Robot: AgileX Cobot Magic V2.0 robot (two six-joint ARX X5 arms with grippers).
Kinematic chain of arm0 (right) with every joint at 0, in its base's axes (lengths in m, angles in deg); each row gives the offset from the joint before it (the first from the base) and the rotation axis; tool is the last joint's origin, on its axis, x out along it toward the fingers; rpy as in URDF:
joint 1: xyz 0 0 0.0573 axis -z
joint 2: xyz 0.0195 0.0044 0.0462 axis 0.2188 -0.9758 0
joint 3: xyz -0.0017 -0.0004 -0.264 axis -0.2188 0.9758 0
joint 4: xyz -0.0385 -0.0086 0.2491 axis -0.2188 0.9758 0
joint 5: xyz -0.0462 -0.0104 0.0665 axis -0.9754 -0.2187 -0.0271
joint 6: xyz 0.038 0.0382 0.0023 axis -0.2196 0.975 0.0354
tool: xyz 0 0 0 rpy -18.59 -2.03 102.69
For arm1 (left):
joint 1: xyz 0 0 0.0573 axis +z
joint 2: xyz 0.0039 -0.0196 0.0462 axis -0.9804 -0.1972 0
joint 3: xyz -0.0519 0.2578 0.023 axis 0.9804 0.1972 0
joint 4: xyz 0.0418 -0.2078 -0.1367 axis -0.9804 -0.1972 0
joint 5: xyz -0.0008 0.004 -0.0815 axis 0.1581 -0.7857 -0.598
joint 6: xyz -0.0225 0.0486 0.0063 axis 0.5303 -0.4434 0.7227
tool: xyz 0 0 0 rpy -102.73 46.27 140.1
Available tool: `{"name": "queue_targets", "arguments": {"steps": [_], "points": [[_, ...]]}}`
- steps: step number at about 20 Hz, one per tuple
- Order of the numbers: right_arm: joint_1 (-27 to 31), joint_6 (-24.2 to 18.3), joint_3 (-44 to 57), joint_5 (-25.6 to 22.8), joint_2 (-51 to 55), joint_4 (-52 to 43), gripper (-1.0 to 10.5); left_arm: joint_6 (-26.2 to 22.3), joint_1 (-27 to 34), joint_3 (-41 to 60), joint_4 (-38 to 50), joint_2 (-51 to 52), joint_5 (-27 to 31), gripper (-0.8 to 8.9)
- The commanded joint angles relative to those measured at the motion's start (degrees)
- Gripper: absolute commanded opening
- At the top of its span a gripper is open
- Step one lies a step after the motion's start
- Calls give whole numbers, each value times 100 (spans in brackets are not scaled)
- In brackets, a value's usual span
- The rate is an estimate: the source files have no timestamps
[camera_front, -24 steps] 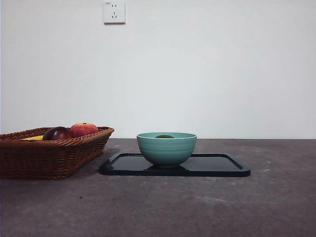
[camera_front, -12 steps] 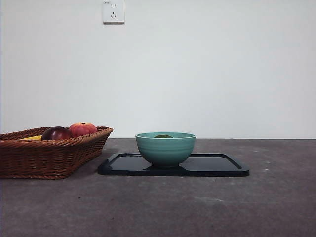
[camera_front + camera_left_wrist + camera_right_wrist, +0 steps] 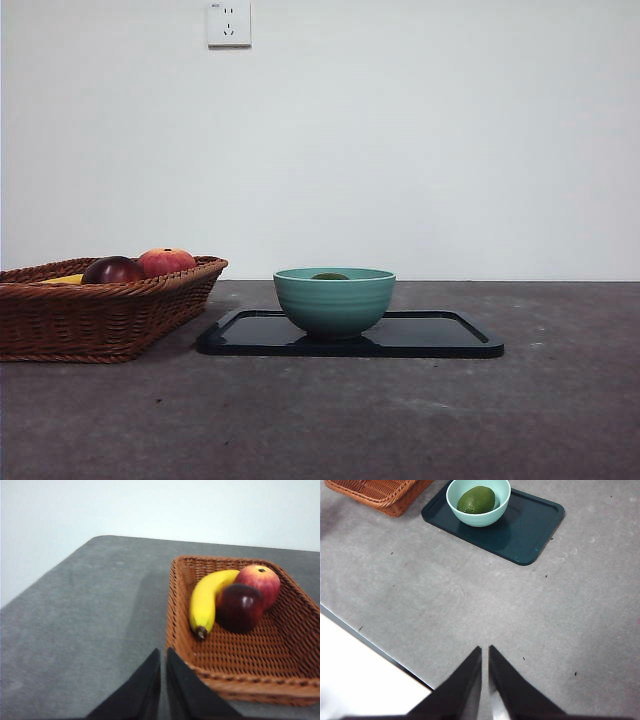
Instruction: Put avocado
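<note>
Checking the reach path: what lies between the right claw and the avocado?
In the right wrist view, only bare grey table and the dark tray's near edge lie between the right claw and the avocado in the bowl.

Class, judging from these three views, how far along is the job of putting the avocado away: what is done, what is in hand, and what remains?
Done: the dark green avocado lies inside the teal ceramic bowl on the dark rectangular tray.

In hand: nothing. The left gripper and right gripper are both shut, empty and away from the bowl.

Left: apparently nothing. The yellow banana, dark red fruit and orange-red apple sit in the wicker basket.
</note>
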Motion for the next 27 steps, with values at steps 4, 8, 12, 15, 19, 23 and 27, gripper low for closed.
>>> {"name": "queue_targets", "arguments": {"steps": [4, 8, 12, 15, 19, 23, 27], "points": [[-48, 46, -55, 0, -13, -61, 19, 98, -457, 177, -129, 87, 7, 19], [-48, 46, -55, 0, -13, -61, 19, 103, -483, 223, -341, 273, 9, 19], [-48, 46, -55, 0, -13, -61, 19, 98, -483, 223, -321, 304, 11, 19], [-48, 46, -55, 0, -13, -61, 19, 98, -483, 223, -321, 304, 11, 19], [-48, 46, -55, 0, -13, -61, 19, 98, -483, 221, -321, 304, 9, 19], [-48, 46, -55, 0, -13, -61, 19, 96, -483, 221, -321, 304, 9, 19], [-48, 46, -55, 0, -13, -61, 19, 98, -483, 221, -321, 304, 9, 19]]}}
